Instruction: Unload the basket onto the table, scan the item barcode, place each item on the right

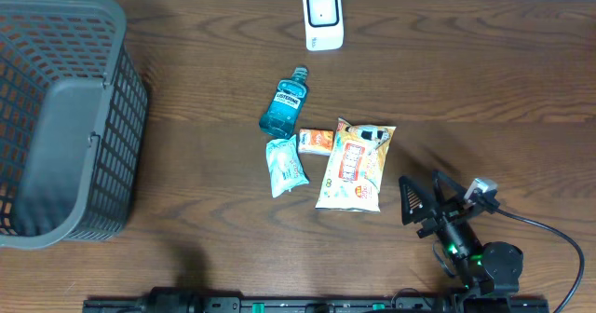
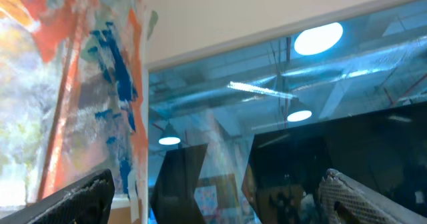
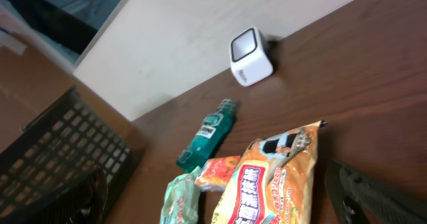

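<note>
Right gripper [image 3: 230, 207] sits nearest in my right wrist view, its fingers [image 3: 373, 197] in the bottom corners, spread wide with nothing between them. Just ahead of it lies a snack bag [image 3: 267, 177], orange and yellow, with big red characters I cannot read. Just beside the bag, to the gripper's left, are a small orange packet [image 3: 217, 172] and a pale green pouch [image 3: 179, 201]; their print is too small for me. Farther ahead and a little left a teal bottle [image 3: 207, 143] lies flat, cap pointing away; from overhead its label reads LISTERINE. Well beyond that, by the table's far edge, stands the white scanner [image 3: 251, 57], its square window turned upward. Far to the gripper's left sits a dark basket [image 3: 60, 157]. Left gripper [image 2: 213, 207] is spread wide and empty too, its camera pointing up at a painted panel [image 2: 67, 84] and lights [image 2: 319, 39].
</note>
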